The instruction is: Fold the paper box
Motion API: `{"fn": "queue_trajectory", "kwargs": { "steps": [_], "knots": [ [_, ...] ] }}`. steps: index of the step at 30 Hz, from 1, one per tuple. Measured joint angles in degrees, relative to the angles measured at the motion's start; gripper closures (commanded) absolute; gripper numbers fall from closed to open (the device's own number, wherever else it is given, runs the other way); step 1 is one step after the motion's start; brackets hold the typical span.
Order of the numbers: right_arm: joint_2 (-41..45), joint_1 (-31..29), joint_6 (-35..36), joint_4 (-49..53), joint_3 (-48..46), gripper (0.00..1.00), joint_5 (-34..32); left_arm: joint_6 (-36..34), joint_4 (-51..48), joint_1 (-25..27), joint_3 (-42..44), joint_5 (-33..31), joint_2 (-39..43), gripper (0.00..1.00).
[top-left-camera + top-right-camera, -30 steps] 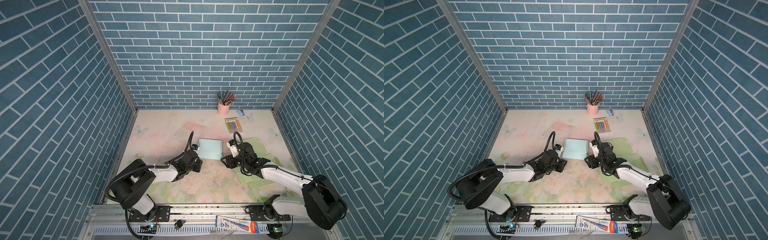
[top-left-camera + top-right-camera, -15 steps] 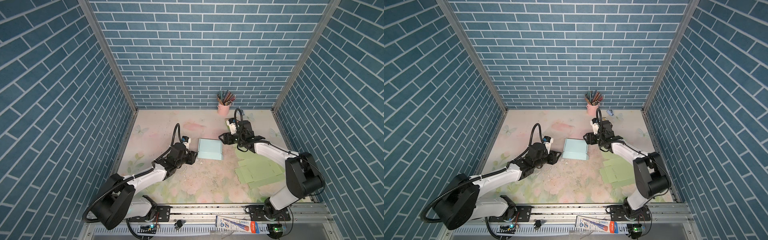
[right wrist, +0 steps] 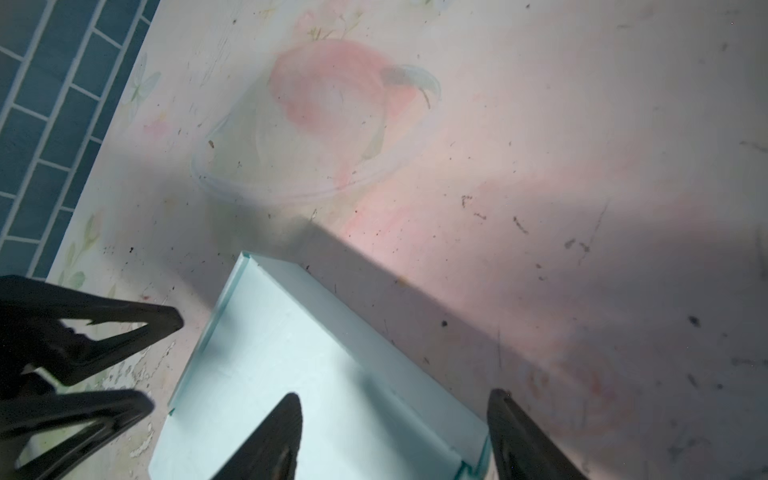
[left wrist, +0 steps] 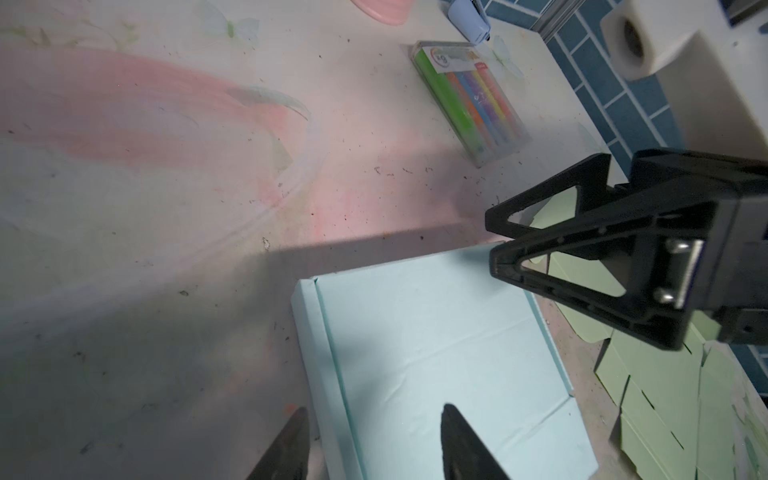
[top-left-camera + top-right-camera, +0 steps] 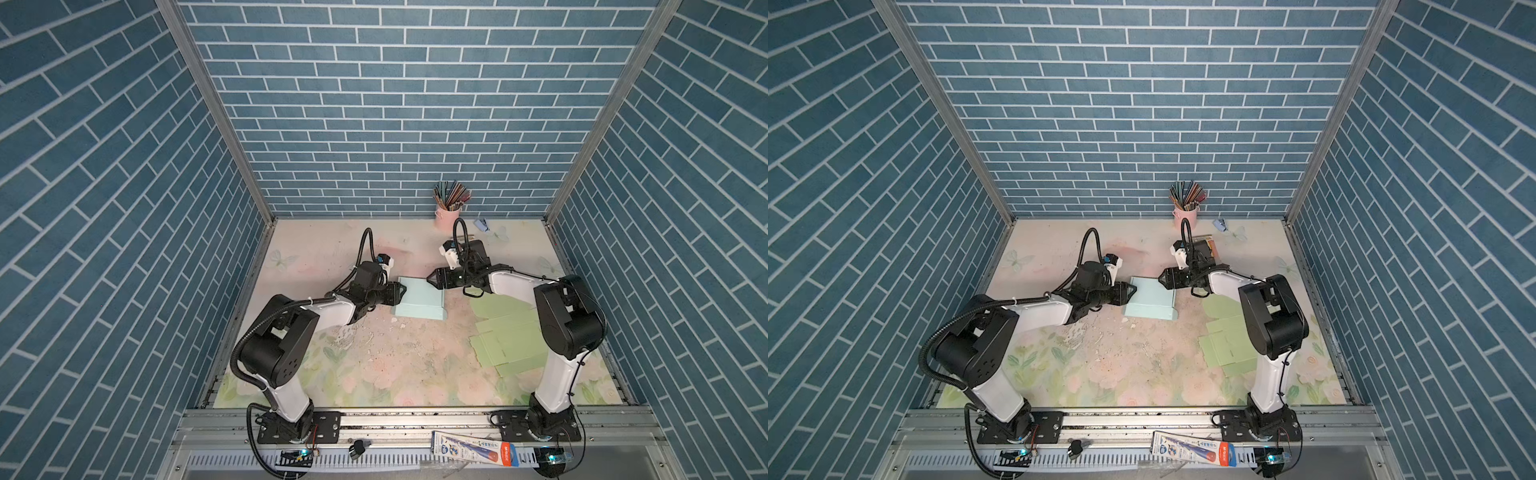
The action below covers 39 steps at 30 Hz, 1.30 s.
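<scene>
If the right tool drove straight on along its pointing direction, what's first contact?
The light blue paper box. The right tool points at its far right corner, and in the right wrist view the open jaws sit astride the rim there. Height is unclear, so it may skim over the rim.

The table is bare in front of the blue box, with green paper sheets crowding its right and a marker pack and pencil cup behind.

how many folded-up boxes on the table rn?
1: the blue box mid-table, between the left claw and right claw. The green sheets on the right lie flat, unfolded; the right arm covers part of that pile, so something could hide there.
</scene>
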<state>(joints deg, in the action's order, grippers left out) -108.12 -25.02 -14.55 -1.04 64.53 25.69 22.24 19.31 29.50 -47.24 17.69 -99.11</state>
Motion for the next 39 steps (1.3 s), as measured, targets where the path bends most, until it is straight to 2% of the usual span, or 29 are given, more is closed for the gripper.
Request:
{"fn": "queue_trajectory", "kwargs": {
  "steps": [12, 22, 27, 29, 31, 33, 36, 39],
  "knots": [
    [2.7, -2.5, -0.7, -5.1, -8.9, 0.33, 3.0, 1.5, 3.6, 1.2, 6.2, 0.4, 1.2, 0.56],
    [8.3, -4.9, -2.5, -8.0, -16.9, 0.34, 2.8, 6.5, 6.0, 8.4, 18.2, -3.9, 11.8, 0.57],
    [9.2, -5.1, -3.3, -8.0, -17.6, 0.32, 2.4, 8.1, 6.5, 10.3, 21.7, -5.2, 15.3, 0.56],
    [10.4, -5.0, -3.7, -7.8, -18.3, 0.29, 1.9, 8.2, 5.9, 10.3, 22.1, -5.7, 16.5, 0.51],
    [12.9, -4.8, -3.9, -7.2, -19.4, 0.25, 1.0, 8.3, 5.0, 10.2, 22.5, -6.3, 18.6, 0.38],
    [16.3, -4.7, -4.2, -6.7, -20.8, 0.24, -0.1, 8.6, 4.0, 10.3, 23.0, -7.0, 21.0, 0.32],
    [22.4, -4.7, -4.5, -5.6, -22.8, 0.24, -1.5, 9.0, 1.8, 10.9, 23.9, -8.5, 25.3, 0.31],
    [28.5, -4.7, -5.0, -5.0, -25.7, 0.24, -2.0, 9.0, -1.0, 13.7, 24.2, -10.4, 28.7, 0.32]
  ]
}}
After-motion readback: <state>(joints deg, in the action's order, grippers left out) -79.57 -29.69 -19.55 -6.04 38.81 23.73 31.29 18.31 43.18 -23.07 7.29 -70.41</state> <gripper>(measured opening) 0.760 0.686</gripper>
